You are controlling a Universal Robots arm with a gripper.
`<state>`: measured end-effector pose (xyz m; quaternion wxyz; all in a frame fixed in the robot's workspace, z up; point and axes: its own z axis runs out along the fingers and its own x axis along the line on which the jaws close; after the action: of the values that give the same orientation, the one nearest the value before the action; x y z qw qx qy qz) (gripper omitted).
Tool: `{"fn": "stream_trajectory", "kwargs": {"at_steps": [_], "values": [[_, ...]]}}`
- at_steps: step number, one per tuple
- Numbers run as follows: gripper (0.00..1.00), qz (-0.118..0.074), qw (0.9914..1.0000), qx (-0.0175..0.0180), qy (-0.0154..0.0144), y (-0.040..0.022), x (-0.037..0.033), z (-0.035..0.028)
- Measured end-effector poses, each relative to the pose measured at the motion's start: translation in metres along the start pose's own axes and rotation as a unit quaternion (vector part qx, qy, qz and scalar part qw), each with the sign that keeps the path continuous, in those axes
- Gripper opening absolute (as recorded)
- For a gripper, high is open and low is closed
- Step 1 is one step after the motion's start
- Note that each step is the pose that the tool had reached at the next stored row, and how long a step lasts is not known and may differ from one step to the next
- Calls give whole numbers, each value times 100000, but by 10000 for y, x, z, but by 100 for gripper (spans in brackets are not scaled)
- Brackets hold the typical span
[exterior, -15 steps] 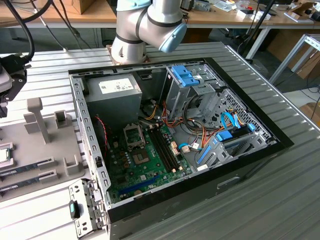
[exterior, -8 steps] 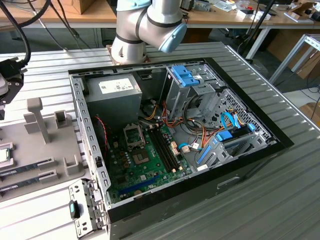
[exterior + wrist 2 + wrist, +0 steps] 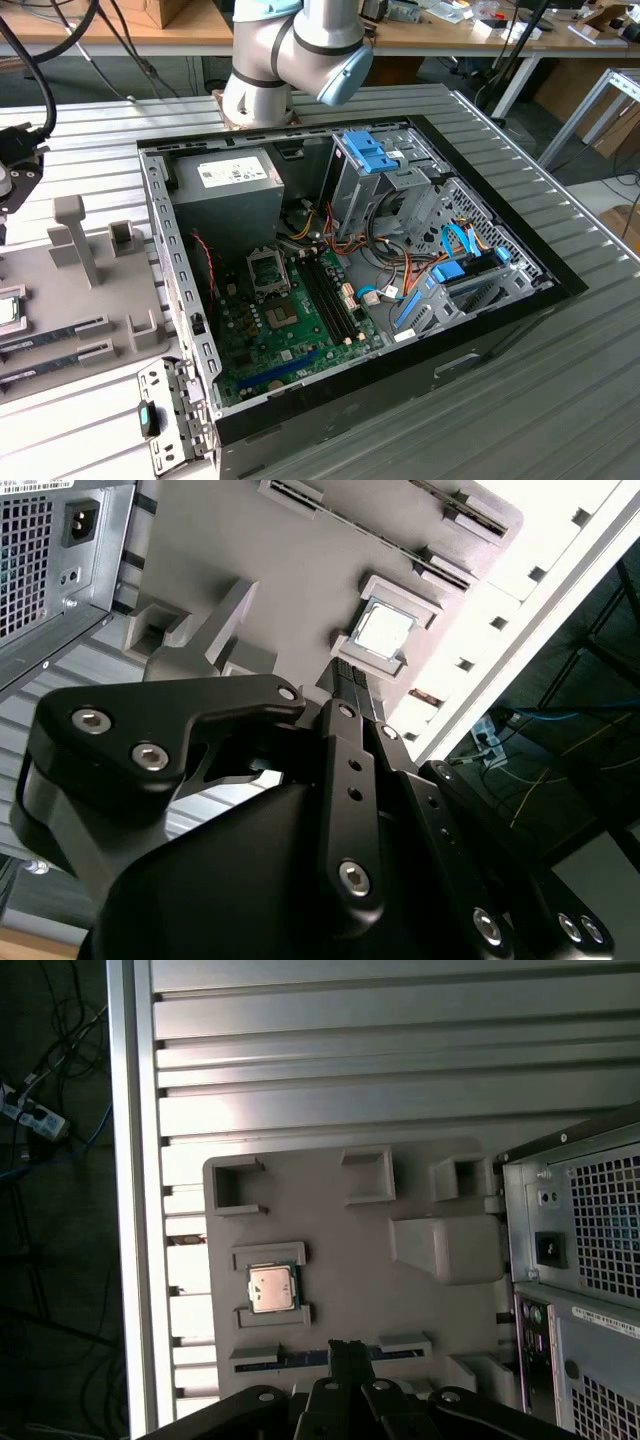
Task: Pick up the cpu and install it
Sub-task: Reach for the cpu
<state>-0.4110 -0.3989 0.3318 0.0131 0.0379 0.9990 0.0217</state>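
The pincer (image 3: 346, 1344) points at the grey holder tray (image 3: 400, 1300), its 2 fingers pressed together with nothing between them. In both wrist views the cpu (image 3: 271, 1287) lies flat in its square pocket on that tray, near the fingertips but apart from them. In the exterior view the tray sits at the frame's left, just beside the open computer case (image 3: 165, 230).

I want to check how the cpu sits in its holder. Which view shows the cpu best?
The first wrist view: the cpu lies whole, seen almost straight on, in its grey holder. The second wrist view shows it slanted, beyond the gripper. The exterior view cuts it off at that view's left edge.
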Motion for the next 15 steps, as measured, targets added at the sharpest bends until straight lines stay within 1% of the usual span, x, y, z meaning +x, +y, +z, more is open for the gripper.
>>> {"fn": "stream_trajectory", "kwargs": {"at_steps": [3, 10, 12, 13, 14, 15], "values": [[11, 1, 100000, -1, -1, -1, 12, 15], [11, -2, 100000, -4, -1, 4, 40, 78], [11, -2, 100000, 0, 0, 22, 45, 99], [11, -7, 100000, 74, -6, 47, 50, 114], [11, -16, 99999, 500, -33, 69, 56, 119], [11, -34, 99991, 1340, -101, 88, 65, 123]]}}
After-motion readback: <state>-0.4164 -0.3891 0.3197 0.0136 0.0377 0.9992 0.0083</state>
